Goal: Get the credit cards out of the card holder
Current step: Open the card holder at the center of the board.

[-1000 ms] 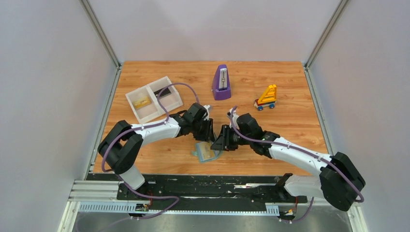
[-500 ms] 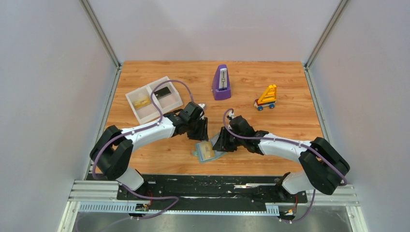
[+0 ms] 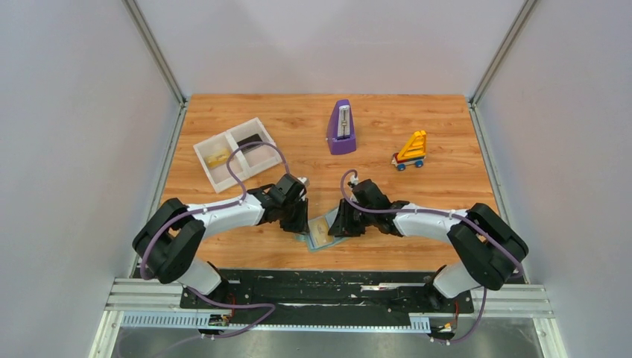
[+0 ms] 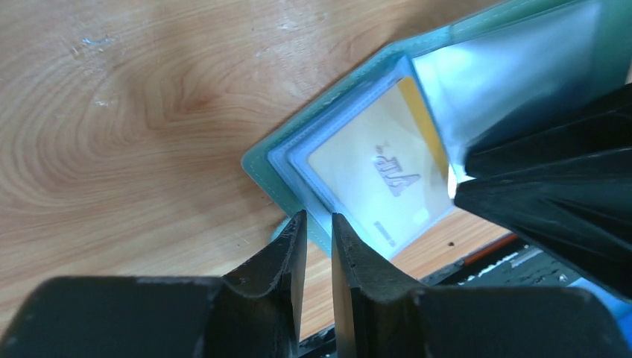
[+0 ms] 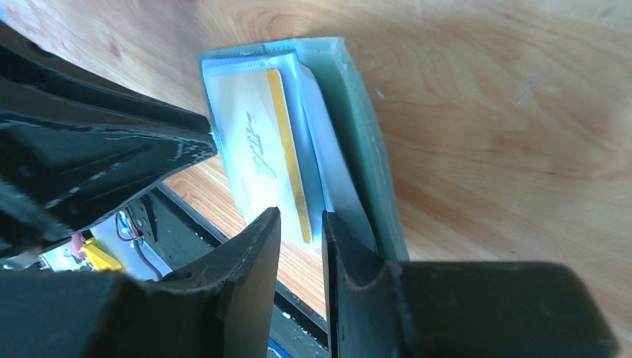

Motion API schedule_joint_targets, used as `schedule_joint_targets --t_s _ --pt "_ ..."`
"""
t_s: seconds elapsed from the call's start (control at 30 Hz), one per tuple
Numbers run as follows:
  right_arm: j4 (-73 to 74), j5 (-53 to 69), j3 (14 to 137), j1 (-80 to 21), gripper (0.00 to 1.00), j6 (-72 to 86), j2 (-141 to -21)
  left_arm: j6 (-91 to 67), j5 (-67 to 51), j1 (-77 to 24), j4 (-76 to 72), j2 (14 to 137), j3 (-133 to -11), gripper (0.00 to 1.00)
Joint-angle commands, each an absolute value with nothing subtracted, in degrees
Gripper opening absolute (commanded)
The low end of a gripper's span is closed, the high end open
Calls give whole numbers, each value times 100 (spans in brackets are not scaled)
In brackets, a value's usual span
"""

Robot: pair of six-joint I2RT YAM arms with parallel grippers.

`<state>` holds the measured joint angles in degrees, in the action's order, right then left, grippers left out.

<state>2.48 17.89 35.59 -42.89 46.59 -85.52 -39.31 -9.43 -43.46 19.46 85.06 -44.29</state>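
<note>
the card holder point(image 3: 320, 230) lies open between my left gripper point(image 4: 319, 218) and right gripper point(image 5: 299, 216), gold card point(image 4: 373, 179) in its clear pocket. both jaws are narrow at its edges; i can't tell if they grip it. i'd pin the holder and slide the card outward.

High overhead, 2 close wrist views, shared card holder point(image 4: 492, 74)
</note>
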Motion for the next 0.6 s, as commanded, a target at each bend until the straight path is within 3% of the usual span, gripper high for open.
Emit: schedule_joint_targets --t_s 0.0,0.57 --pt "-400 2335 3421 -3971 28 4452 -8615 -3980 -1004 -4341 1516 8758 -4318 25" --pt "-1061 2850 3137 -3803 23 4530 -9015 -3853 -464 -4329 1767 8796 -4318 23"
